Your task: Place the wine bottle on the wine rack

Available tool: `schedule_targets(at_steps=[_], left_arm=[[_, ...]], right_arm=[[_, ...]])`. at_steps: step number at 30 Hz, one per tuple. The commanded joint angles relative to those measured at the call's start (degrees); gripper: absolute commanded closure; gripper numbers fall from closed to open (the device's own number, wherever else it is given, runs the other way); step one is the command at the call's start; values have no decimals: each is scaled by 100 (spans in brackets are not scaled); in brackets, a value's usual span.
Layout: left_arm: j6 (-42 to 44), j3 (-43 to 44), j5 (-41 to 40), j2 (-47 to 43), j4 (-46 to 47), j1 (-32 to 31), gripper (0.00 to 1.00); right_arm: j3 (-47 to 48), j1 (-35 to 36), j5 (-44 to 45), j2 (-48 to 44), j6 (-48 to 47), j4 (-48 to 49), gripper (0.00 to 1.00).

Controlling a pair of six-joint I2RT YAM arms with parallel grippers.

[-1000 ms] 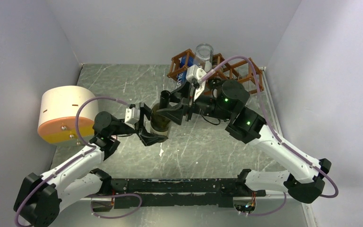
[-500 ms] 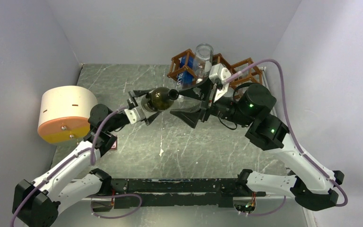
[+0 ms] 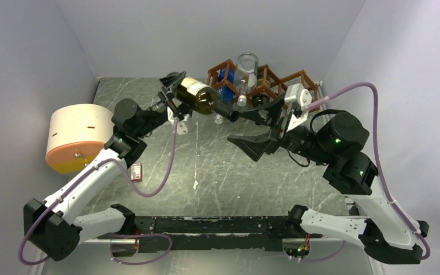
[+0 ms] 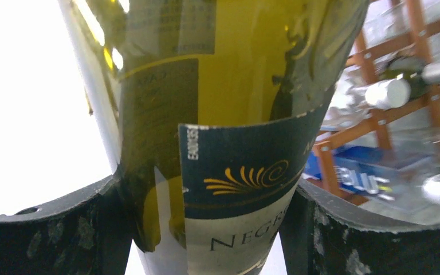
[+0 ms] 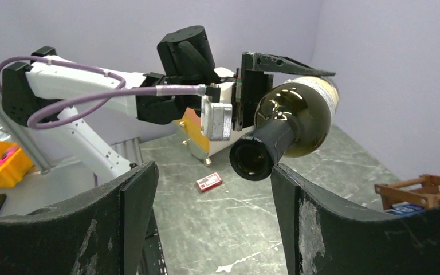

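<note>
Seen from above with the arm bases at 6 o'clock, the wine bottle (image 3: 203, 96) hangs in the air at about 12 o'clock, well above the grey marbled table (image 3: 217, 172); it lies almost level, its base toward 10 o'clock and its neck dipping toward 4 o'clock, so the mouth sits just short of the wine rack (image 3: 275, 86); the rack, a reddish-brown lattice, stands at 1 o'clock against the back wall and already carries a clear bottle (image 3: 246, 67) and something blue; the left gripper (image 3: 176, 94) is clamped across the fat lower body of the wine bottle, and its wrist camera shows both dark fingers pressed against the glass and the label; the right gripper (image 3: 242, 126) waits at 3 o'clock of the bottle mouth with its jaws spread wide and nothing between them, and its own camera shows the open mouth facing it from a little way off, touching neither finger; a round cream and orange drum (image 3: 80, 137) sits at 9 o'clock, well clear; the wine bottle looks like green glass, so it is probably heavy, stiff, smooth and breakable; a hold far back on the body leaves the neck end free to sag or twist, and the paper label likely gives better friction than bare glass; a second hold on the neck, just behind the mouth, would probably steady it for sliding into a diamond opening
</note>
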Motion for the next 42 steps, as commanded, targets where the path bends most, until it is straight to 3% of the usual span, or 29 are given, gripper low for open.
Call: schedule_targets(at_steps=[1, 7, 13, 20, 28, 38, 42], left_arm=[[1603, 909, -104, 292, 65, -24, 93], [2832, 752, -281, 516, 414, -23, 93], [3264, 710, 189, 294, 32, -30, 93], [4051, 1105, 324, 226, -1472, -74, 93], [4808, 891, -22, 369, -1323, -242, 93], [4921, 592, -29, 281, -1079, -366, 93], [4833, 643, -183, 304, -1124, -387, 93]], right_arm=[[125, 13, 942, -121, 269, -190, 24], [-106, 9, 1626, -123, 316, -319, 24], [63, 8, 2469, 314, 472, -814, 24], [156, 13, 1861, 776, 598, -1503, 22], [266, 10, 2138, 1250, 993, -1961, 23], [95, 13, 2037, 1841, 1096, -1717, 38], [-43, 14, 1967, 1902, 1155, -1637, 39]])
